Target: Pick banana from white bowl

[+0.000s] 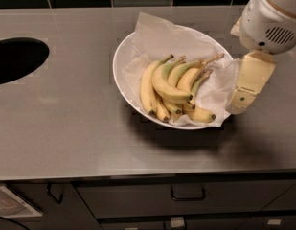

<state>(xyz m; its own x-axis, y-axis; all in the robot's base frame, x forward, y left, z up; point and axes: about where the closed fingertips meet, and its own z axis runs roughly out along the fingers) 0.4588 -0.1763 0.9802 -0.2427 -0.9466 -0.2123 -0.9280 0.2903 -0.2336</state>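
A: Where is the gripper (239,101)?
B: Just outside the white bowl (117,75), beside its right rim and well above the counter (66,123). It is open

A: And the banana (162,83)?
B: Inside the bowl, a little left of its middle, on top of the paler bunch (195,78). The green stem points to the bowl's far rim, and the dark tip curls toward the near right

A: So which way should it go?
B: Leftward over the right rim, I judge. The banana's long axis runs roughly far to near, so a grip across its middle looks best
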